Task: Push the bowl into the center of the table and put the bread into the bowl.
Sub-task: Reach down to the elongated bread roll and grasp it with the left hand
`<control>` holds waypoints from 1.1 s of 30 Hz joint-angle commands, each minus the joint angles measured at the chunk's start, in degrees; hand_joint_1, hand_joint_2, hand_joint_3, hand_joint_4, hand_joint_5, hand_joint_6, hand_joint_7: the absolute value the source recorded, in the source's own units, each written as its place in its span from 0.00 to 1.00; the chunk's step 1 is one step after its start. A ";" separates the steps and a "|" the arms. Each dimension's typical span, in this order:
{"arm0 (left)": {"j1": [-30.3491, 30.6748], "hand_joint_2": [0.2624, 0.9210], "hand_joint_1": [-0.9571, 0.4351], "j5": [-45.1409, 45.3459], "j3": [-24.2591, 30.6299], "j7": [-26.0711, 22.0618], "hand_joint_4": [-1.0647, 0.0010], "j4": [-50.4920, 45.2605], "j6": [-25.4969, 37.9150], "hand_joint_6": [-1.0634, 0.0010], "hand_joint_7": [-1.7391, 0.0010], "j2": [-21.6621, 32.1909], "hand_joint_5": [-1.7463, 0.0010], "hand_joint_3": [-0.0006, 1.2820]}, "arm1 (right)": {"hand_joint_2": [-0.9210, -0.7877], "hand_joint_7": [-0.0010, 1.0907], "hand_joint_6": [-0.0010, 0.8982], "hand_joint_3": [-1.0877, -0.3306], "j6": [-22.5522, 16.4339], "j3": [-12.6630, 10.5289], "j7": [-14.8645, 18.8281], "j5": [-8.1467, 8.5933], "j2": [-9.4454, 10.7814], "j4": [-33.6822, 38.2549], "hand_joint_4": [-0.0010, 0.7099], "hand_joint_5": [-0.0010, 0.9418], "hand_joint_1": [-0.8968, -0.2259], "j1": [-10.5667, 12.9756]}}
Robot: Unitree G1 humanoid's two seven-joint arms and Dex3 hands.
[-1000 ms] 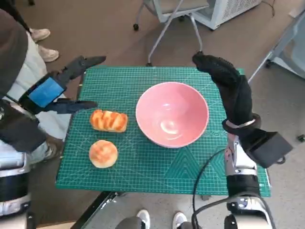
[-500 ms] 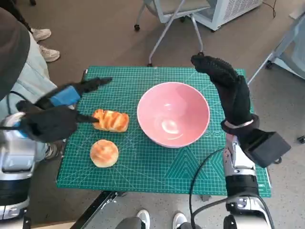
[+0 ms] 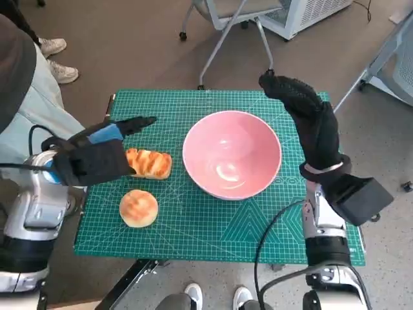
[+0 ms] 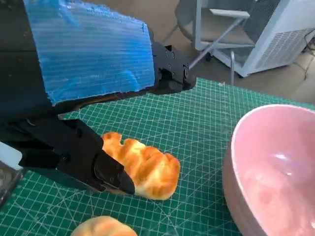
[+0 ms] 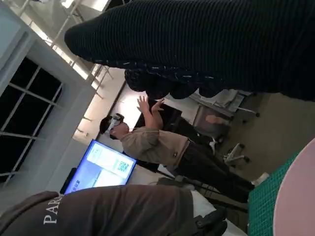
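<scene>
bread (image 3: 149, 163): golden, ridged, oblong | bowl (image 3: 232, 154): pink, glossy | left hand (image 3: 97, 155): released, fingers apart

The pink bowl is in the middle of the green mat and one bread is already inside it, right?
Not quite. The pink bowl is empty in the head view. Both breads lie on the green mat beside it: the long bread by the left hand, and the round bread.
</scene>
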 commanded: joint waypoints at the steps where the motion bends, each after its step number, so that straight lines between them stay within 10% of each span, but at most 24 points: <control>1: -1.97 0.75 0.74 1.99 -2.52 1.52 0.88 3.93 -1.76 0.80 1.00 -1.30 1.00 0.00 | 0.00 0.53 0.00 0.38 0.95 -0.19 0.77 0.71 -0.41 0.25 0.23 0.00 0.30 1.27; 33: -14.78 0.80 0.70 11.17 -13.94 7.01 0.77 35.26 -4.27 0.70 0.99 -9.46 0.99 0.01 | 0.00 0.53 0.00 0.37 1.34 -0.17 0.16 1.13 -0.39 -1.38 0.23 0.00 0.32 2.33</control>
